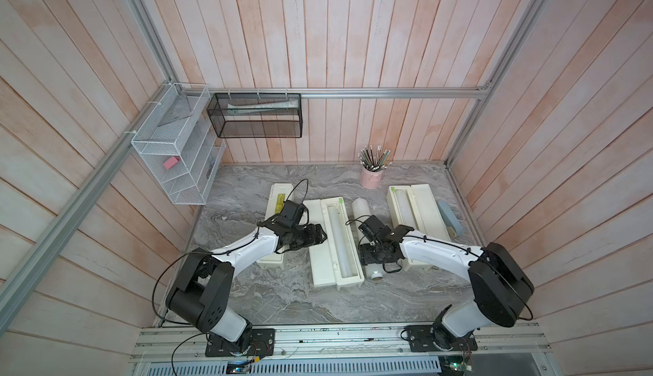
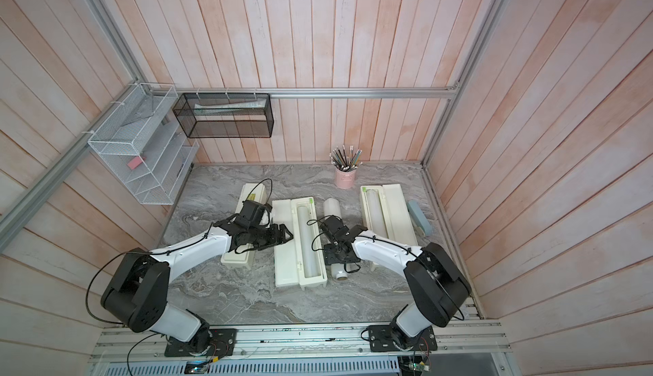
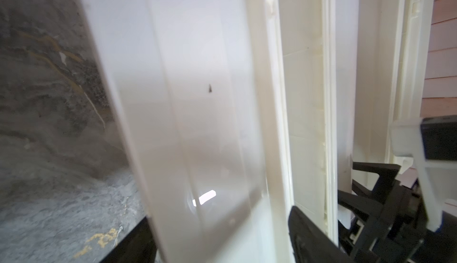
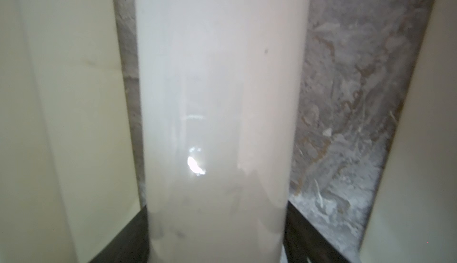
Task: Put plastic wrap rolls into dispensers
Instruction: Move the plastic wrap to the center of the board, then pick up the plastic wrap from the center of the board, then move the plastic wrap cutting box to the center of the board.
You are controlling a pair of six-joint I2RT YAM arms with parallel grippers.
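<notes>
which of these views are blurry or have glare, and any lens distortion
Right wrist view: the loose roll fills the frame, soft, with a bright glare spot; left wrist view: the open dispenser is smeared, also with a glare spot; both top views: sharp, but the wide lens splays the wall planks.

Your left arm (image 1: 243, 247) and right arm (image 1: 438, 250) each pair glossy white link shells with bulky matte-black joint housings (image 1: 198, 286). Thin black cables (image 1: 153, 294) loop off them, cinched by black ties. The black base plates (image 1: 240, 346) carry small screws. The left gripper (image 1: 322, 237) and right gripper (image 4: 217, 239) are angular black plastic.
</notes>
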